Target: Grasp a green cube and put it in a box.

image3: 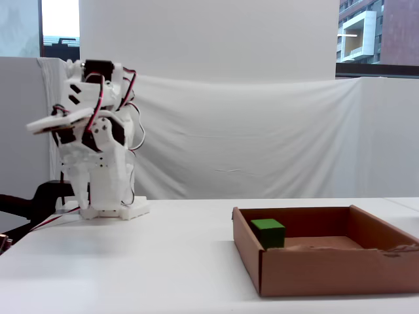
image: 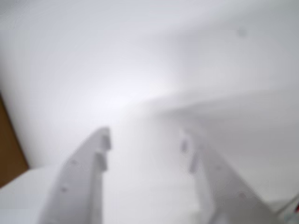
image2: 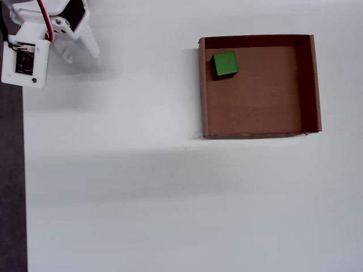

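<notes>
White desk (image2: 142, 198): cube (image2: 225, 64), likely light and stiff, sits in box (image2: 316, 85) corner; tool (image: 147, 144) spread, empty.

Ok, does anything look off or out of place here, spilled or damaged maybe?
Only the box stands out. The cube sits flat inside the box, near one corner, but the box's front rim looks torn. The gripper is empty, jaws apart, folded back by the arm's base, far from the box.
</notes>
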### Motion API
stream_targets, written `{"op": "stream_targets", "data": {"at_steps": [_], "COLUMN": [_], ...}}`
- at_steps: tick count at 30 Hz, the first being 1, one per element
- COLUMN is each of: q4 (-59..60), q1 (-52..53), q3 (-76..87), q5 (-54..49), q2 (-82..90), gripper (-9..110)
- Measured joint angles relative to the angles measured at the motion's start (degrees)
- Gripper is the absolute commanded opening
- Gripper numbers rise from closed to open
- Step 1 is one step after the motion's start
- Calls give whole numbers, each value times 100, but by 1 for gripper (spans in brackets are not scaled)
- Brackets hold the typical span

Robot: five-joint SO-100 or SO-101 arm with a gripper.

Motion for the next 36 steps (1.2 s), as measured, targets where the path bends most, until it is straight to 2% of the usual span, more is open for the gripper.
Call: {"op": "stream_targets", "data": {"at_steps": [5,22,30,36], "q4": [53,-185,721,914], "q1": [220,747,738,738], "q3": [615,1573,1600,1600], "q5": [-299,-967,-967,-967], "q2": [703,1582,2338,2373], "gripper": [21,21,21,21]}}
